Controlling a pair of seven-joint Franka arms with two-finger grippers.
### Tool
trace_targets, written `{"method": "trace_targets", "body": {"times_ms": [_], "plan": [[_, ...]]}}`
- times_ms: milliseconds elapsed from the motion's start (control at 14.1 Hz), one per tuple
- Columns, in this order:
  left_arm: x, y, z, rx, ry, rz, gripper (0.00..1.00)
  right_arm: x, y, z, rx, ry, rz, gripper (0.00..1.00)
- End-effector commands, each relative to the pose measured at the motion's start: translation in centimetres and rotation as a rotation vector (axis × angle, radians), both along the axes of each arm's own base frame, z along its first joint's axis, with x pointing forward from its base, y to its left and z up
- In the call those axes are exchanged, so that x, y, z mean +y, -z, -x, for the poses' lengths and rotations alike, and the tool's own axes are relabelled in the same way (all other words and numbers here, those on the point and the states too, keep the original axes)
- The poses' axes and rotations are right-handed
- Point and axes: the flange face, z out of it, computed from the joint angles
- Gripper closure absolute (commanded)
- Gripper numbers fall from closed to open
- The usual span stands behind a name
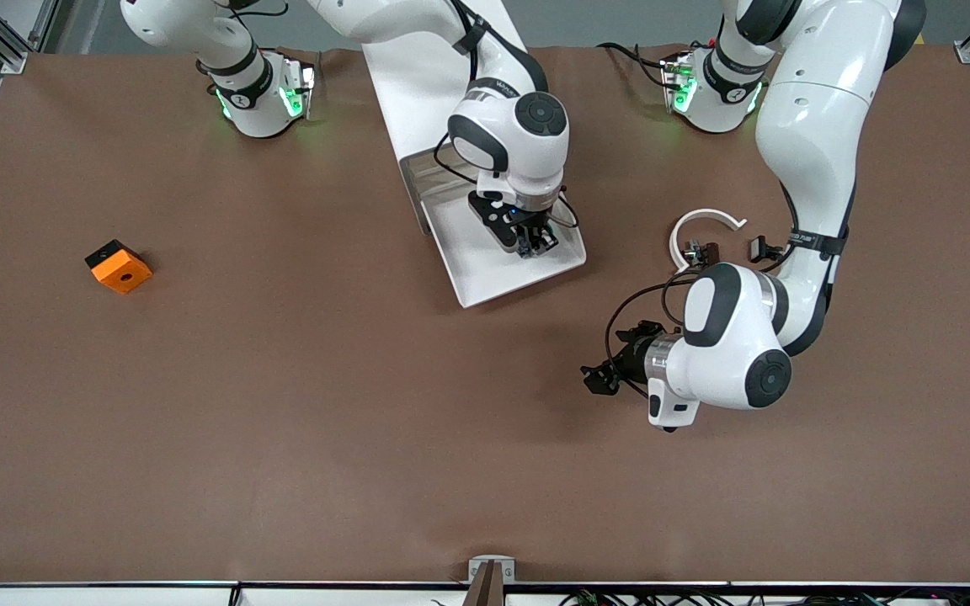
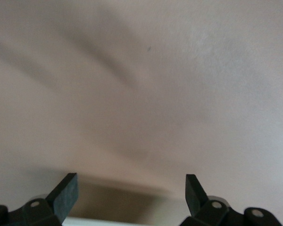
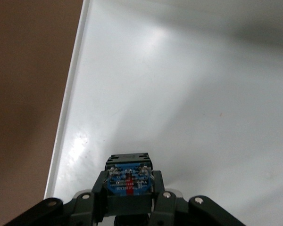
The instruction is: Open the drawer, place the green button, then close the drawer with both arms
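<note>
**Button held over the open drawer**

Front view: the right pincer (image 1: 534, 242) hangs over the white drawer (image 1: 485, 282), which is pulled out in the middle of the brown surface (image 1: 325, 404). It is closed on the button (image 1: 527, 248), a small dark part w/ bluish base. The left pincer (image 1: 599, 376) is in motion well above the surface, toward the left arm's end, nearer the camera than the drawer. An orange block (image 1: 119, 268) lies toward the right arm's end. A white ring piece (image 1: 695, 227) lies near the left arm.

Left wrist view: both black fingertips (image 2: 66, 190) stand wide apart, nothing between them.

Right wrist view: fingers (image 3: 162, 200) clamp the button (image 3: 129, 176) from both sides, above the drawer floor (image 3: 188, 94).
</note>
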Motion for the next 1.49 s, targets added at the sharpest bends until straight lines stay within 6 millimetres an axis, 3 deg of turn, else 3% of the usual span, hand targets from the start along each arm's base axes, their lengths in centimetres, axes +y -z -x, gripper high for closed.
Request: {"method": "trace_targets", "body": {"times_ms": [0, 71, 283, 354, 566, 779, 920, 1133, 1416], "plan": [[0.7, 0.2, 0.4, -0.087, 0.057, -0.018, 0.0, 0.8, 0.1, -0.3, -0.029, -0.001, -0.004, 0.78], [0.9, 0.2, -0.1, -0.134, 0.057, -0.011, 0.0, 0.8, 0.0, -0.4, -0.03, 0.006, -0.008, 0.01], [1.2, 0.9, -0.1, -0.146, 0.051, -0.016, 0.0, 1.2, -0.6, -0.3, -0.038, -0.011, -0.016, 0.0], [1.4, 0.9, -0.1, -0.145, 0.045, -0.018, 0.0, 0.8, -1.2, -1.1, -0.037, -0.007, -0.02, 0.0], [1.8, 1.7, 0.2, -0.126, 0.036, -0.025, 0.0, 0.1, -4.4, -2.9, -0.02, -0.076, 0.0, 0.0], [2.1, 2.4, 0.1, -0.125, 0.044, -0.041, 0.0, -2.1, -8.9, -6.4, 0.026, -0.196, 0.045, 0.0], [1.7, 2.7, 0.5, -0.145, 0.106, -0.106, 0.0, -5.0, -11.1, -9.5, 0.05, -0.286, 0.065, 0.0], [1.0, 2.9, 1.0, -0.157, 0.149, -0.145, 0.0, -10.9, -17.0, -13.4, 0.046, -0.395, 0.064, 0.0], [0.4, 4.2, 2.3, -0.144, 0.193, -0.181, 0.0, -22.4, -21.6, -18.6, 0.142, -0.512, 0.093, 0.0]]}}
